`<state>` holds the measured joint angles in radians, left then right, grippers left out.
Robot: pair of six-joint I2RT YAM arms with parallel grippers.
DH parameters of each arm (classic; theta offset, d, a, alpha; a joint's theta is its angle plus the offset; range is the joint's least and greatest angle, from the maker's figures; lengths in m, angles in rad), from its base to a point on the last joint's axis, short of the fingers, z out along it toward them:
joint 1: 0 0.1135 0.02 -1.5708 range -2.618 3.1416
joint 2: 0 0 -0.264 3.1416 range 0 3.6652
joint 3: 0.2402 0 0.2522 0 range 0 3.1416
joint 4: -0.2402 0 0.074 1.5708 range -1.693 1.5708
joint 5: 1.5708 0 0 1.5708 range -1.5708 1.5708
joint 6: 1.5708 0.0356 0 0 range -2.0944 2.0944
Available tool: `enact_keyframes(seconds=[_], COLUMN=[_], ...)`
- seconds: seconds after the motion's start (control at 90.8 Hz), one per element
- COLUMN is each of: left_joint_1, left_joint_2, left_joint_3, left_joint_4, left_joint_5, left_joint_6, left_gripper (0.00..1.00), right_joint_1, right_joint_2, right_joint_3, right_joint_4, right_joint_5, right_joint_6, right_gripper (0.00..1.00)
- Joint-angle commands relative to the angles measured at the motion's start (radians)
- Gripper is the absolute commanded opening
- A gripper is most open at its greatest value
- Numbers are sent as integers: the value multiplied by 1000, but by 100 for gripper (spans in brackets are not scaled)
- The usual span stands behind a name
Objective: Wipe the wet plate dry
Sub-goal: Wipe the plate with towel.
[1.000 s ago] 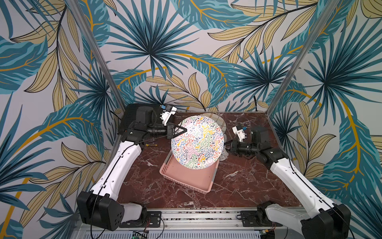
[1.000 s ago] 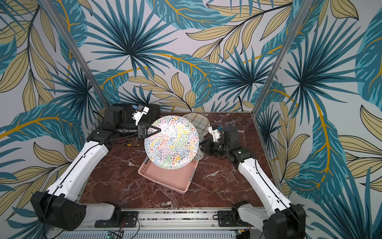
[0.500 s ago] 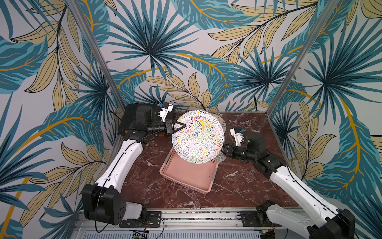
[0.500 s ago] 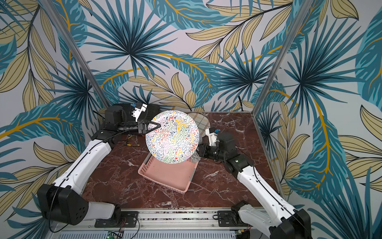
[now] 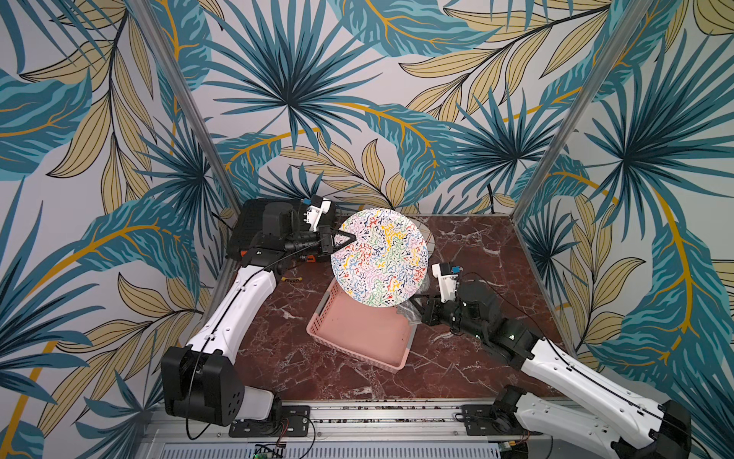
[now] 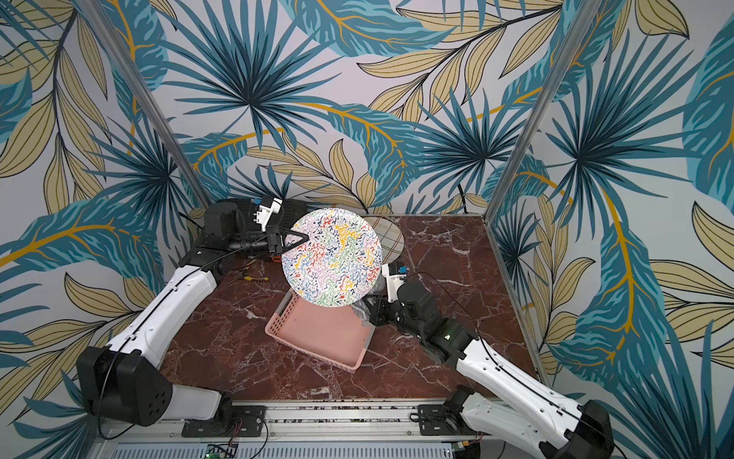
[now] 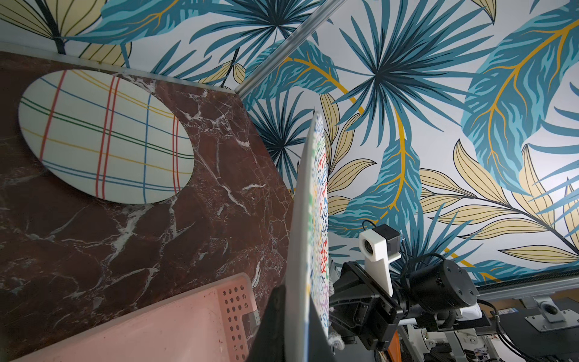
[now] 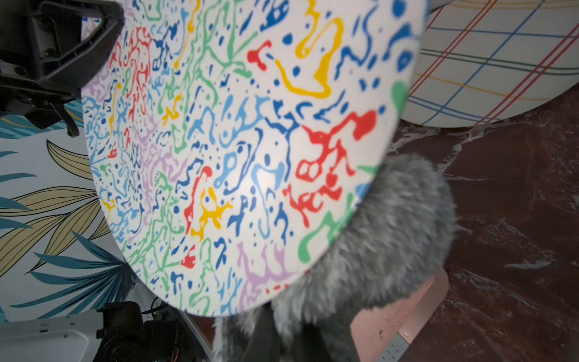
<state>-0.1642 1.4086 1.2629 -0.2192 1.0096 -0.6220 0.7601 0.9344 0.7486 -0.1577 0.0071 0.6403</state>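
Note:
A white plate (image 5: 379, 258) (image 6: 331, 258) with many-coloured squiggles hangs tilted in the air above the pink basket (image 5: 357, 334). My left gripper (image 5: 349, 240) (image 6: 304, 238) is shut on the plate's left rim, and the left wrist view shows the plate (image 7: 313, 219) edge-on between the black fingers. My right gripper (image 5: 415, 308) (image 6: 367, 310) is shut on a grey fluffy cloth (image 8: 391, 235). The cloth presses against the plate's (image 8: 235, 141) lower right rim and is partly hidden behind the plate in both top views.
A second plate with plaid lines (image 7: 103, 134) (image 6: 391, 238) lies flat on the marble table at the back. The pink basket (image 6: 317, 334) stands mid-table under the held plate. Small yellow and orange items (image 5: 292, 280) lie by the left arm. Walls close off three sides.
The right gripper with the cloth has slid down along the plate's right rim towards its lower edge. The left gripper has carried the plate slightly back.

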Motion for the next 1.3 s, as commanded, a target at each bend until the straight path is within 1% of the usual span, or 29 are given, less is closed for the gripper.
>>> enact_keyframes(seconds=[0.0,0.242,0.463,0.683,0.881,1.024,1.289], left_joint_1=[-5,-5,-5,-5,-5,-5,-5], left_joint_2=[11,13,9,6,4,0,-4], left_joint_3=[-18,-28,-37,-50,-58,-65,-73], left_joint_4=[33,40,46,57,66,70,76], left_joint_5=[-27,-29,-34,-39,-37,-38,-39], left_joint_6=[30,30,34,31,28,28,27], left_gripper=[0,0,0,0,0,0,0], right_joint_1=[75,258,367,406,417,417,426], right_joint_2=[-4,79,134,193,280,342,445], right_joint_3=[9,71,114,151,222,265,386], right_joint_4=[173,205,277,347,340,377,431], right_joint_5=[127,319,458,561,649,673,698], right_joint_6=[-64,-148,-178,-91,29,95,95], right_gripper=[0,0,0,0,0,0,0])
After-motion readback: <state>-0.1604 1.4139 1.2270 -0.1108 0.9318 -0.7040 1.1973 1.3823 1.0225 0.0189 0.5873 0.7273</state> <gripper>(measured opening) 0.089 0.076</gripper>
